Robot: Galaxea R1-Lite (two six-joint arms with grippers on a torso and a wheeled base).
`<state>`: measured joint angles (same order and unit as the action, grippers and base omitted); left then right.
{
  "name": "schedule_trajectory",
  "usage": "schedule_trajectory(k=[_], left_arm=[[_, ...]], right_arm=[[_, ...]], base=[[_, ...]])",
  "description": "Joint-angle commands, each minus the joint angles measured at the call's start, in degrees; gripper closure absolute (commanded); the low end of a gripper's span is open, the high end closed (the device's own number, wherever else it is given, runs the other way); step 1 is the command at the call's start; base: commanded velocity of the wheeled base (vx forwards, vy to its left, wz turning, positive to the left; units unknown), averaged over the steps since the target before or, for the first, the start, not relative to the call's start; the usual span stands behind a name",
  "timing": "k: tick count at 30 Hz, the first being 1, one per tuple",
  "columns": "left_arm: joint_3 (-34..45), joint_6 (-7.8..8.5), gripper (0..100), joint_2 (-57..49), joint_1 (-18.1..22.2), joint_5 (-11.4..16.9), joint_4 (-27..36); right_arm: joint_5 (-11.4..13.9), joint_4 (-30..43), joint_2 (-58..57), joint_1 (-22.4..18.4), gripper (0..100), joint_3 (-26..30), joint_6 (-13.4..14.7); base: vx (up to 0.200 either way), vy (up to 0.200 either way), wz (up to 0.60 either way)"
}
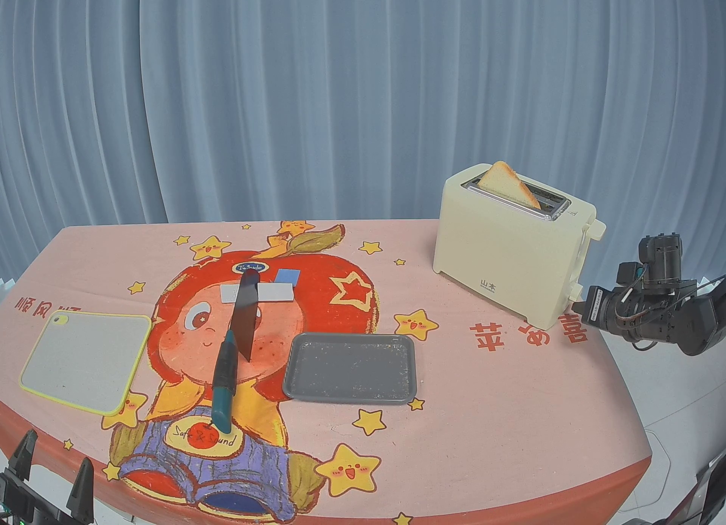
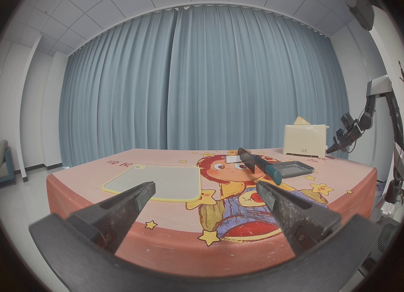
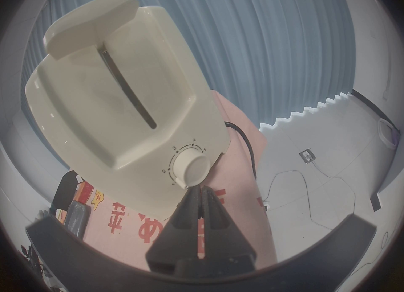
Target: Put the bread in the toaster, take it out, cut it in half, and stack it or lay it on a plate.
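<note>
A cream toaster (image 1: 514,247) stands at the table's back right with a slice of bread (image 1: 507,185) sticking up from its slot. My right gripper (image 1: 579,309) is at the toaster's right end, shut with nothing in it. In the right wrist view its closed fingertips (image 3: 201,191) sit just below the dial knob (image 3: 191,170), and the lever (image 3: 86,23) is at the top of its slot. A teal-handled knife (image 1: 234,337) lies mid-table beside a grey plate (image 1: 350,368). My left gripper (image 2: 202,192) hangs open off the table's front left corner.
A grey cutting board (image 1: 85,360) with a yellow rim lies at the front left. A white card (image 1: 257,292) and a blue card (image 1: 287,275) lie behind the knife. The toaster's black cord (image 3: 248,145) runs off the table's right edge.
</note>
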<state>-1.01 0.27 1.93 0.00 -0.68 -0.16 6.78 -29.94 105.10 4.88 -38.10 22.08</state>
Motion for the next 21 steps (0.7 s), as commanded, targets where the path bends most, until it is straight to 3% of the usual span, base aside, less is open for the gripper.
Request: schedule_trajectory(k=[1,21], left_arm=[[1.01,0.00,0,0.10,0.00,-0.02,-0.02],[1.01,0.00,0,0.10,0.00,-0.02,-0.02]], right_arm=[[-0.80,-0.03,-0.33,0.40,100,-0.05,-0.02],[-1.15,-0.03,-2.44,2.42,100,1.53,-0.28]], base=[[0.000,0.000,0.00],[0.000,0.000,0.00]])
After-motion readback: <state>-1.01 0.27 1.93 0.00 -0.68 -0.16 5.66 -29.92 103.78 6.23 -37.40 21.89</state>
